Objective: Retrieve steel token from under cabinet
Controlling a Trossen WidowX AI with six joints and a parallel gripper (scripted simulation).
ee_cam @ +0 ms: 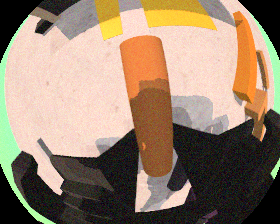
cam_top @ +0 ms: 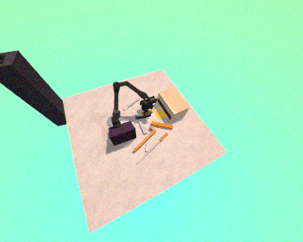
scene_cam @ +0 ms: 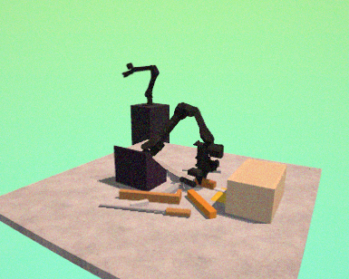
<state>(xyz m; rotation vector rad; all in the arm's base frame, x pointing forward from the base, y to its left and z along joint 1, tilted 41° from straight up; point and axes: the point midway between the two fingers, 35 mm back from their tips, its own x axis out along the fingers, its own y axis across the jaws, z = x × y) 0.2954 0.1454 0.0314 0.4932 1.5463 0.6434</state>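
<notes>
My gripper is shut on a round orange handle, low over the table in front of the cabinet. In the wrist view the handle points forward, and a pale flat strip runs on from its far end between two yellow patches. The yellow marked area lies at the cabinet's front; the strip crosses it. I cannot make out the steel token in any view. The strip's far end is hidden.
An orange bar lies beside the marked area. An orange hooked stick and a thin rod with an orange handle lie farther off. Several grey pieces lie around. The arm's dark base block stands behind.
</notes>
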